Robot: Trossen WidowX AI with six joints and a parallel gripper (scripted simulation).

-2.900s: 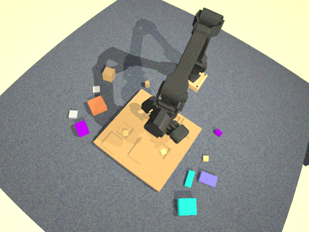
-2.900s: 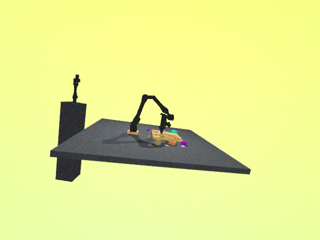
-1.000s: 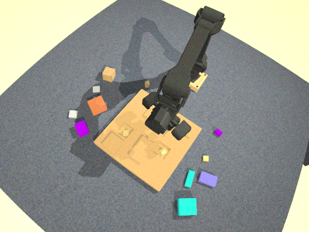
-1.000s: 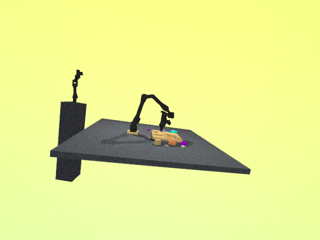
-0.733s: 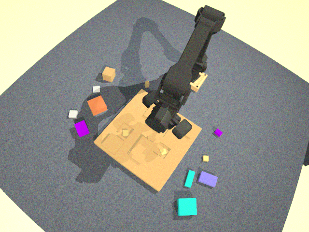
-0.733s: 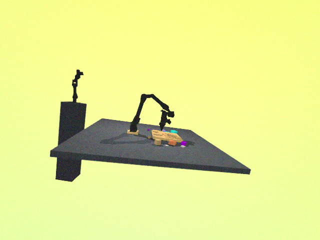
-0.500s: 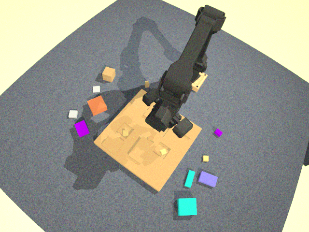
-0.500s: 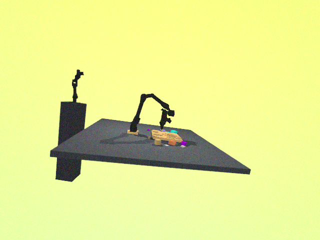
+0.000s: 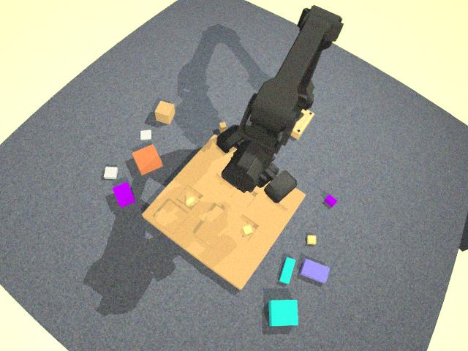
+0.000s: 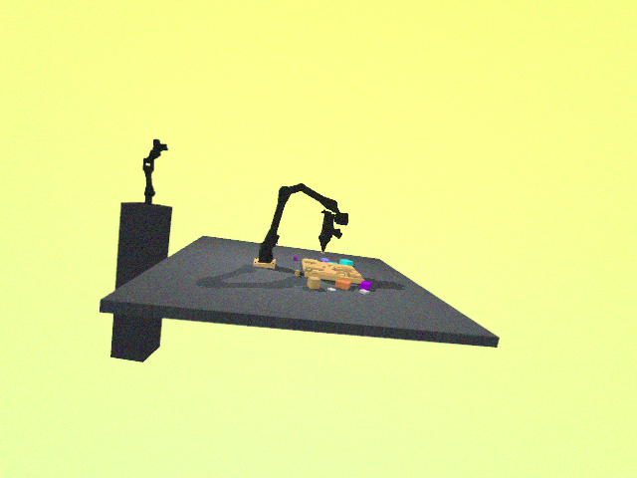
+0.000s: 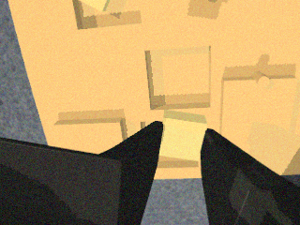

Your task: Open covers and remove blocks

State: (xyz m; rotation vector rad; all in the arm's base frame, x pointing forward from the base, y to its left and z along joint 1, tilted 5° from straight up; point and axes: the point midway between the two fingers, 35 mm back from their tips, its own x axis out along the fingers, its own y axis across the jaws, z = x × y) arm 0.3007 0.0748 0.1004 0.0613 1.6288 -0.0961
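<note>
My gripper [image 10: 322, 250] [image 11: 182, 133] is shut on a small pale yellow block [image 11: 182, 141] and holds it above the tan puzzle board [image 9: 264, 234] [image 11: 42, 61]. In the top view the fingers are hidden under the arm. An empty square well [image 11: 180, 75] lies just beyond the held block in the wrist view. Two more yellow blocks [image 9: 190, 199] [image 9: 247, 229] sit in uncovered wells; part of one shows at the wrist view's upper left. A small yellow cube [image 9: 311, 240] lies on the table, clear of the board. Covers match the board's colour, so their exact positions are hard to tell.
Right of the board are a purple cube [image 9: 330, 200], a violet block [image 9: 315, 270] and turquoise blocks [image 9: 287, 270] [image 9: 283, 312]. Left are orange [image 9: 147, 159], purple [image 9: 123, 194], white [image 9: 145, 134] [image 9: 110, 172] and tan blocks [image 9: 164, 112]. A small tan block [image 9: 222, 126] is near the board's upper corner.
</note>
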